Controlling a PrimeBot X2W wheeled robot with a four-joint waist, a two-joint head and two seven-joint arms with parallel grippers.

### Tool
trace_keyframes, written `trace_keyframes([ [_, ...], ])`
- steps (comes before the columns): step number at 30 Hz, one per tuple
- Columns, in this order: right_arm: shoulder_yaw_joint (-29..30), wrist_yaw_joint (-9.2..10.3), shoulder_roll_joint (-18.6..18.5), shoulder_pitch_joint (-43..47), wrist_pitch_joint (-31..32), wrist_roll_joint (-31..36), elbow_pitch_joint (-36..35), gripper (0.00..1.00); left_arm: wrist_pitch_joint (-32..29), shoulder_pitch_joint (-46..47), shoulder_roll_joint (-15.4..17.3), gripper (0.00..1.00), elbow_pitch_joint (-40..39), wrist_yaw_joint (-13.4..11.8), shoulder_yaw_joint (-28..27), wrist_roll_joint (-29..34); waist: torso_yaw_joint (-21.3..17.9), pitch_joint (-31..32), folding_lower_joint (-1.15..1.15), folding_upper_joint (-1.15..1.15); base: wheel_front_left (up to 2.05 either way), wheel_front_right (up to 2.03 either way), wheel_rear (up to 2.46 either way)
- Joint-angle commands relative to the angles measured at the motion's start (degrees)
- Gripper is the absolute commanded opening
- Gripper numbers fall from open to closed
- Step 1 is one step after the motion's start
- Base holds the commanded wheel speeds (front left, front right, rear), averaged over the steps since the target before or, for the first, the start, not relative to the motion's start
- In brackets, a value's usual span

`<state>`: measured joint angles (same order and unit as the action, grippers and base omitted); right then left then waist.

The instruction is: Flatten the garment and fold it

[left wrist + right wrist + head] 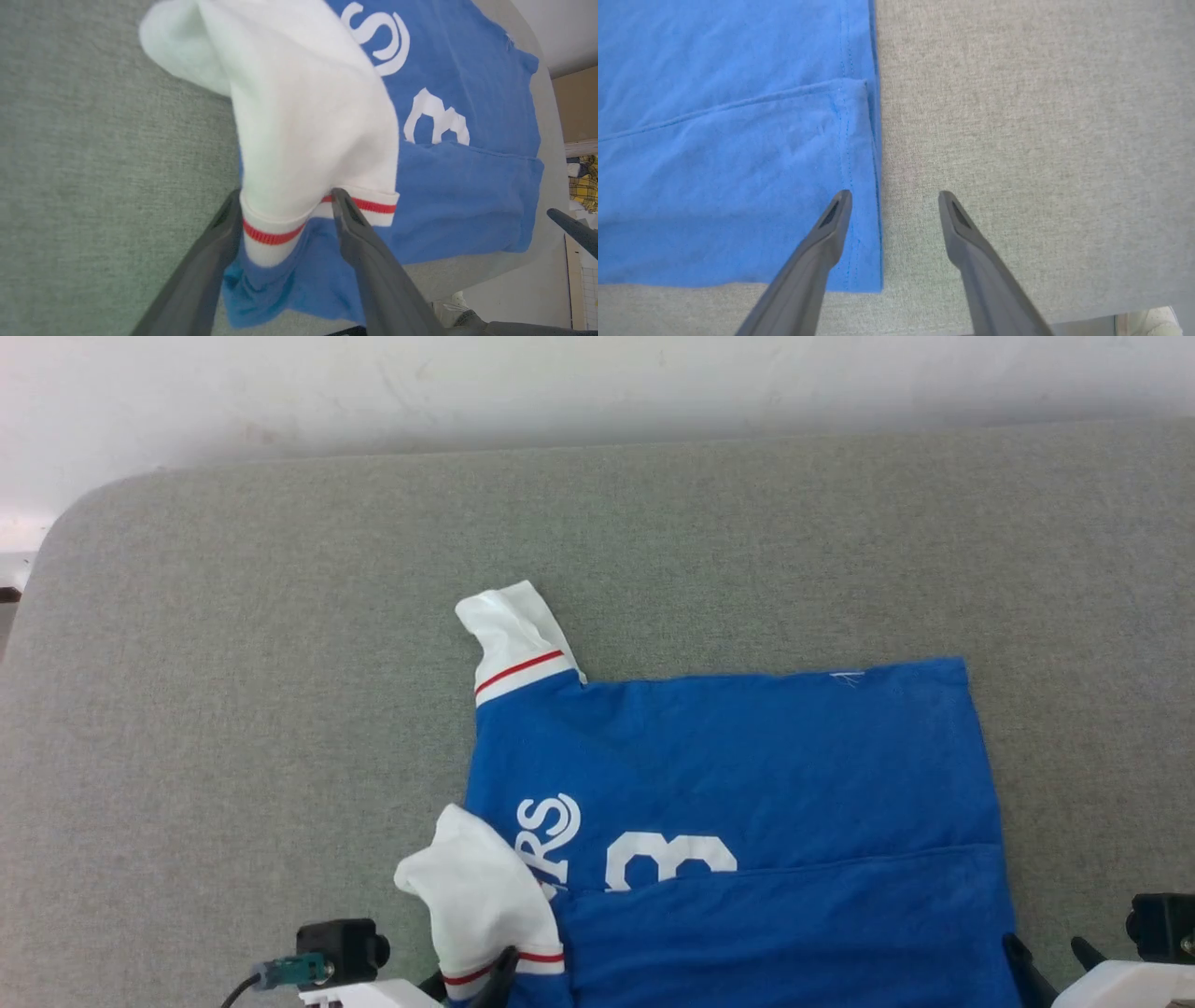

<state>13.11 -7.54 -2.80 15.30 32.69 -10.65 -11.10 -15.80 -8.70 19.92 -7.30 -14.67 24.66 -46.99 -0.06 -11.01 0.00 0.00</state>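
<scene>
Blue garment (747, 775) runs left-right along frame bottom. Left gripper (286, 195), jaws wide, straddles its loose white sleeve (303, 116) — right gripper (894, 196), also wide, over hem corner (873, 266).

Blue jersey (747, 756) lies partly folded, sleeve seemingly bunched.

Grey surface (233, 709): far strip & left side bare, open for approach; garment (747, 756) covers near edge, centre-right, w/ humped sleeve (476, 887) at its left.
</scene>
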Motion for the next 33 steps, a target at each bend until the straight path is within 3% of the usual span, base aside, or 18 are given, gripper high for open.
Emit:
trace_keyframes([
  [1, 0.0, 0.05, -0.1, -0.7, -0.7, -0.8, 0.2, 1.00, 0.6, 0.6, -0.4, 1.00, 0.0, 0.1, -0.6, -0.5, 0.0, 0.2, 0.00, 0.00, 0.00, 0.00, 0.00],
  [8, 0.7, 0.05, -0.1, -1.8, -6.8, -1.3, -2.4, 1.00, 8.1, -1.9, -0.9, 1.00, -4.3, -1.7, -6.3, -0.5, -0.2, 1.4, 0.00, 0.00, 0.00, 0.00, 0.00],
  [14, 0.8, 0.05, -0.1, -5.2, -16.3, 1.5, -5.3, 1.00, 17.6, 2.3, 1.7, 1.00, -8.9, -3.9, -11.0, 7.7, -0.5, 0.5, 0.00, 0.00, 0.00, 0.00, 0.00],
  [19, -0.4, 0.05, -0.1, -9.0, -22.1, 3.2, -6.7, 1.00, 17.3, 11.3, 5.1, 1.00, -9.2, -4.5, -10.9, 13.9, -1.0, -2.2, 0.00, 0.00, 0.00, 0.00, 0.00],
  [22, -1.1, 0.05, -0.1, -11.6, -25.3, 4.0, -7.3, 1.00, 15.2, 21.0, 7.2, 1.00, -7.6, -2.3, -9.5, 16.5, -1.3, -5.0, 0.00, 0.00, 0.00, 0.00, 0.00],
  [26, -2.2, 0.05, -0.1, -14.2, -27.4, 4.5, -7.1, 1.00, 10.8, 35.1, 8.9, 1.00, -1.8, 3.5, -6.3, 17.9, -1.5, -9.1, 0.00, 0.00, 0.00, 0.00, 0.00],
  [33, -3.7, 0.05, -0.1, -17.1, -28.9, 4.8, -4.6, 1.00, -2.6, 54.8, 8.4, 1.00, 11.7, 12.9, 1.2, 17.9, -2.6, -14.8, 0.00, 0.00, 0.00, 0.00, 0.00],
])
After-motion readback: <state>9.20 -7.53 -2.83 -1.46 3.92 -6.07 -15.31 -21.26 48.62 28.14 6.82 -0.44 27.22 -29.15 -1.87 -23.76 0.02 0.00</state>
